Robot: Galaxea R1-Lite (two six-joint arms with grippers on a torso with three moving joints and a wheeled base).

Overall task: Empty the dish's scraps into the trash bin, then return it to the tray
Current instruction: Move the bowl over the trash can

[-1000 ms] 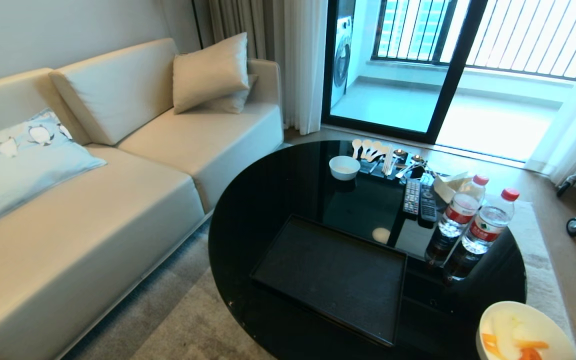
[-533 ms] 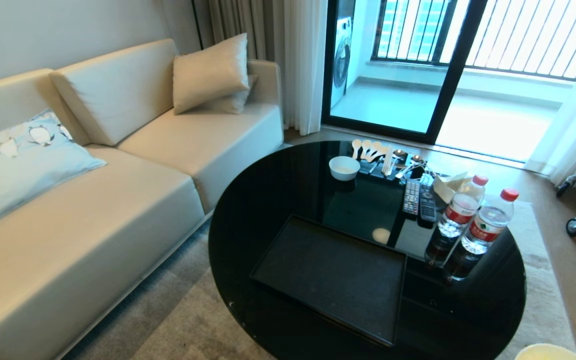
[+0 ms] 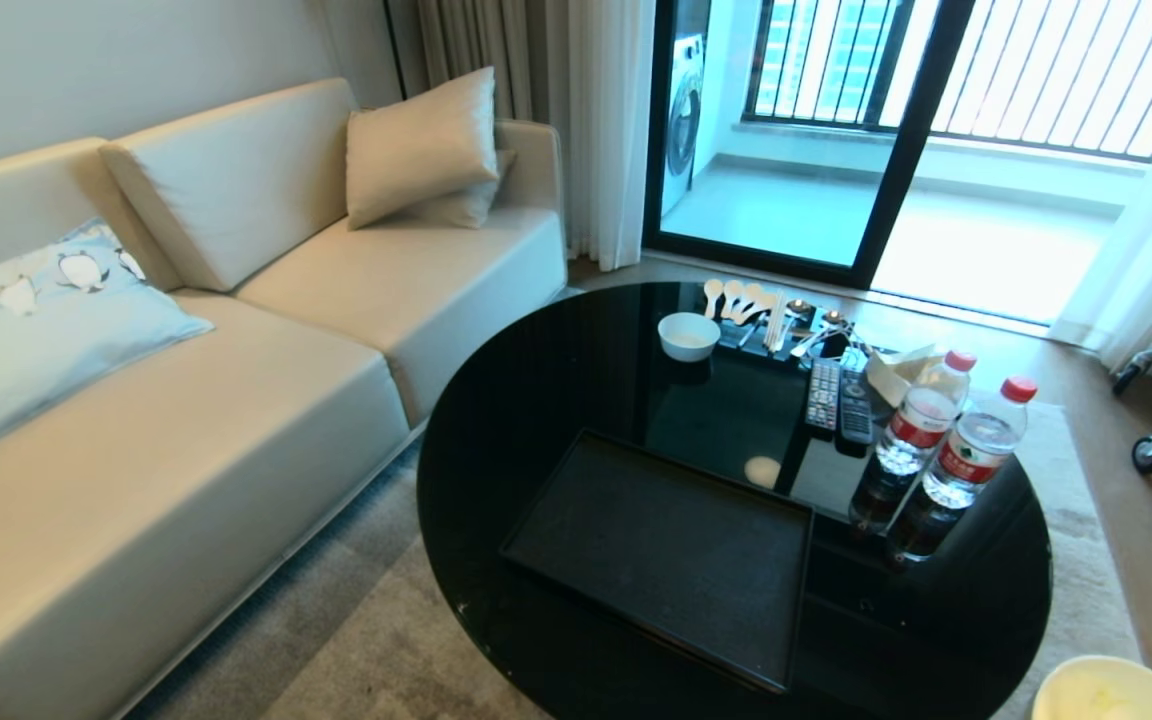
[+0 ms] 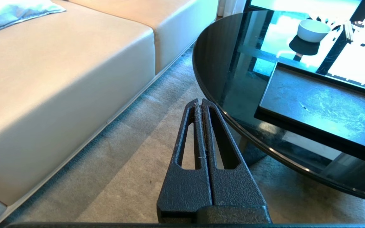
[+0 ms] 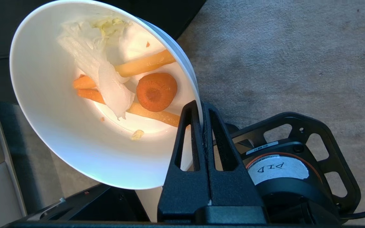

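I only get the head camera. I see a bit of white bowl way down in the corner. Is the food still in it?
Observer: Yes. The right wrist view shows the dish with the scraps inside: carrot pieces and pale leafy bits.
Operator: Who's holding it?
Observer: The right gripper, shut on the dish's rim.
Operator: Is the bowl flat?
Observer: Nearly, it is tipped only a little in that view, with carpet beyond it. No trash bin shows in any view.
Operator: What's the other arm doing?
Observer: The left gripper is shut and empty, over the carpet between the sofa and the table.
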